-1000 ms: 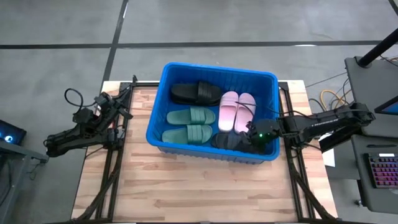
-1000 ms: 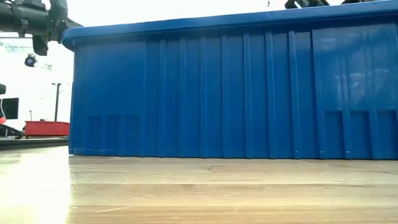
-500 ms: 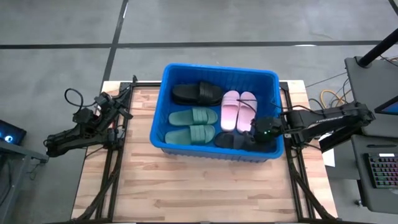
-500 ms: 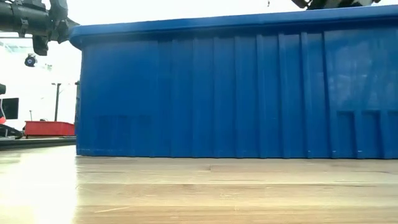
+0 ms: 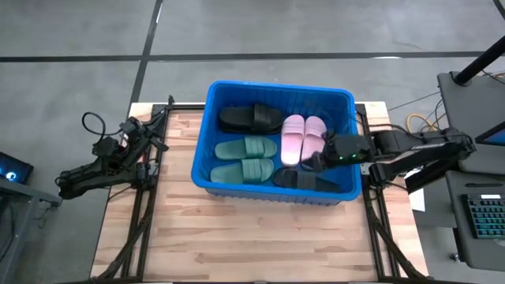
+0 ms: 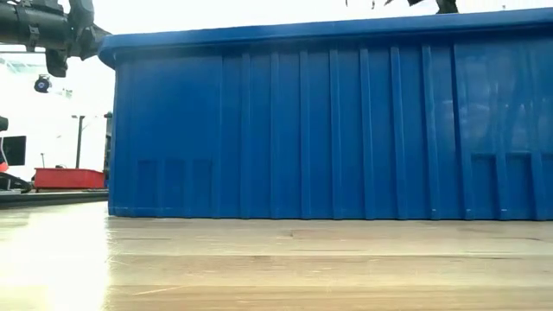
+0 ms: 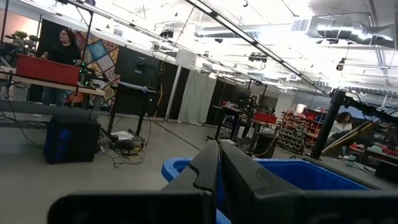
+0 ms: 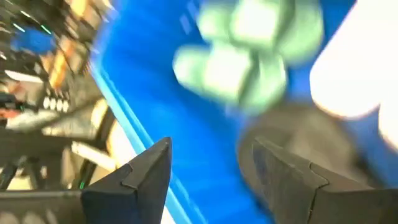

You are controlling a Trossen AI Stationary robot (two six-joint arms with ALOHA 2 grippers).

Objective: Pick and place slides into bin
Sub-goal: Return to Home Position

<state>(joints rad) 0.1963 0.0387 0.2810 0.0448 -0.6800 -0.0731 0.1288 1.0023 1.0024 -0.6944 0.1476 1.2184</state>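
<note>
All slides (image 5: 246,147) lie in the bin (image 5: 272,87) mid-table (image 5: 252,237), green and black lengthwise across, pink front-to-back, while my right gripper (image 8: 211,149), wide and empty, has risen off the near-right black ones, left gripper (image 7: 214,163) closed at the left edge.

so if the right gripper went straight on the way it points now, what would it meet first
Probably the dark green pair across the bin: the open right gripper points that way. If it tilts down, the black slides near it come first; depth is unclear.
</note>
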